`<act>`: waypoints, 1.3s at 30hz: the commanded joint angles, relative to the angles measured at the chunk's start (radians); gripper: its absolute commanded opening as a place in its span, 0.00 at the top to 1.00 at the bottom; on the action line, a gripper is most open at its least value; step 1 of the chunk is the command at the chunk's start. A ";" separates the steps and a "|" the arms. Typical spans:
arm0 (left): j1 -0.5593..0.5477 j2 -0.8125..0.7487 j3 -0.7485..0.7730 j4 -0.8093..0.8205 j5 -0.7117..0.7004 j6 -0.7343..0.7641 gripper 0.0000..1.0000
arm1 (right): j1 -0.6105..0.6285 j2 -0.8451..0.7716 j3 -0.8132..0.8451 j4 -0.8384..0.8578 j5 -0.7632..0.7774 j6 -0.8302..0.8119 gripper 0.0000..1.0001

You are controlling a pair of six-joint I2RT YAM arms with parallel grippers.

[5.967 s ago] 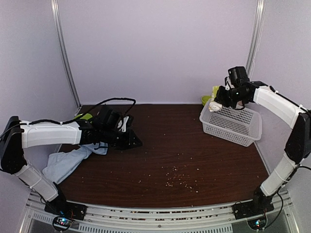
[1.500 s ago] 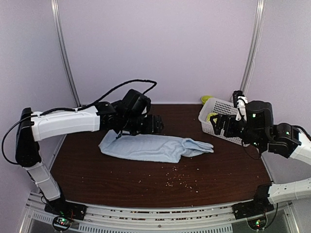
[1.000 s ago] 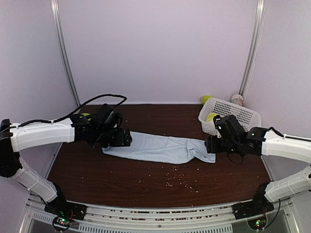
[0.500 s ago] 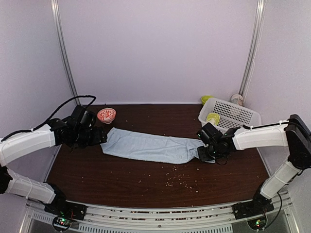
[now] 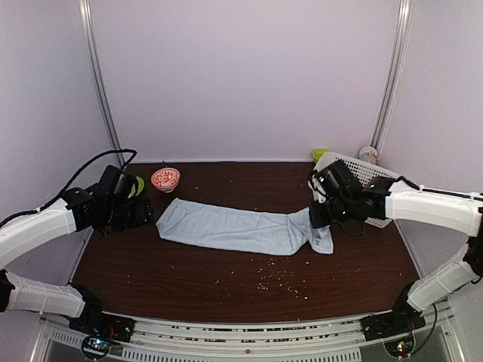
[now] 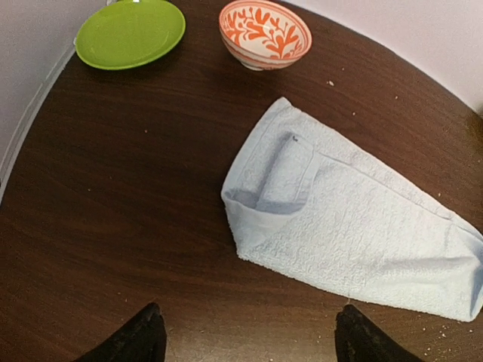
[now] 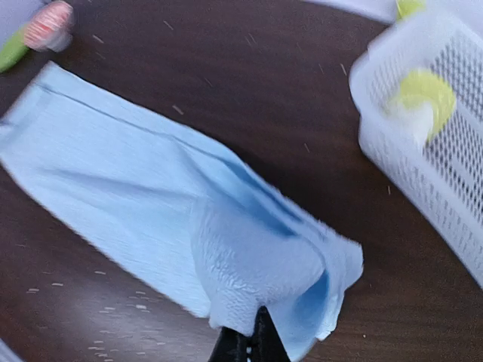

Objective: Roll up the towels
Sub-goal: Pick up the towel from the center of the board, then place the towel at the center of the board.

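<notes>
The pale blue towel (image 5: 234, 228) lies stretched out across the middle of the table. My right gripper (image 5: 312, 220) is shut on its right end, which hangs lifted off the wood; in the right wrist view the towel (image 7: 189, 219) drapes over the pinched tips of the gripper (image 7: 252, 345). My left gripper (image 5: 148, 216) hovers open just left of the towel's left end, nothing between its fingers (image 6: 143, 339); that folded end of the towel (image 6: 332, 226) lies ahead of the gripper (image 6: 249, 348). A rolled lime-green and cream towel (image 7: 419, 99) sits inside the white basket (image 7: 392, 158).
A green plate (image 6: 130, 32) and an orange-patterned bowl (image 6: 265, 34) stand at the back left, also seen from above as plate (image 5: 136, 185) and bowl (image 5: 165, 179). The white basket (image 5: 362, 167) is at the back right. Crumbs (image 5: 275, 280) are scattered on the near table.
My right gripper has shut on the blue towel's right end and raised it off the table. The left gripper has drawn back a little from the towel's left end.
</notes>
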 commanded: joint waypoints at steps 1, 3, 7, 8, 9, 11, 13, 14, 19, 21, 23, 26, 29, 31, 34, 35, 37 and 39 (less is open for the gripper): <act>0.012 -0.107 0.022 0.022 -0.073 0.034 0.22 | 0.045 -0.214 0.298 -0.045 -0.189 -0.129 1.00; 0.014 -0.150 0.035 0.040 -0.087 0.050 0.22 | 0.058 -0.247 0.443 -0.052 -0.295 -0.146 1.00; 0.014 -0.210 0.042 0.102 -0.073 0.088 0.22 | 0.083 -0.296 0.561 0.014 -0.422 -0.142 1.00; 0.014 -0.216 0.040 0.108 -0.065 0.092 0.22 | 0.082 -0.300 0.548 0.015 -0.418 -0.146 1.00; 0.015 -0.217 0.037 0.113 -0.059 0.094 0.22 | 0.083 -0.301 0.521 0.004 -0.384 -0.152 1.00; 0.015 -0.215 0.014 0.119 -0.044 0.094 0.22 | 0.083 -0.298 0.444 -0.010 -0.332 -0.146 1.00; 0.015 -0.210 -0.009 0.123 -0.025 0.091 0.22 | 0.083 -0.302 0.342 -0.003 -0.300 -0.119 1.00; 0.014 -0.208 -0.024 0.130 -0.010 0.092 0.22 | 0.082 -0.309 0.290 0.017 -0.292 -0.098 1.00; 0.014 -0.184 -0.084 0.198 0.086 0.106 0.22 | 0.081 -0.314 0.136 0.050 -0.198 -0.036 1.00; 0.014 -0.170 -0.081 0.201 0.102 0.105 0.23 | 0.078 -0.292 0.165 0.024 -0.163 -0.054 1.00; 0.014 -0.163 -0.070 0.203 0.109 0.108 0.23 | 0.071 -0.260 0.241 0.002 -0.153 -0.090 1.00; 0.015 -0.166 -0.039 0.209 0.106 0.118 0.23 | 0.070 -0.186 0.479 -0.059 -0.155 -0.160 1.00; 0.014 -0.169 0.004 0.205 0.101 0.135 0.23 | 0.120 -0.166 0.648 0.015 -0.322 -0.205 1.00; 0.014 -0.176 0.015 0.203 0.098 0.138 0.23 | 0.220 -0.185 0.638 0.071 -0.363 -0.292 1.00; 0.014 -0.188 -0.013 0.203 0.093 0.137 0.23 | 0.315 -0.154 0.564 -0.012 -0.358 -0.391 1.00; 0.014 -0.194 -0.030 0.204 0.092 0.134 0.23 | 0.323 -0.154 0.499 -0.023 -0.344 -0.398 1.00; 0.014 -0.201 -0.065 0.205 0.093 0.131 0.23 | 0.322 -0.174 0.313 -0.031 -0.324 -0.402 1.00; 0.014 -0.206 -0.097 0.204 0.095 0.128 0.23 | 0.321 -0.204 0.172 -0.031 -0.294 -0.384 1.00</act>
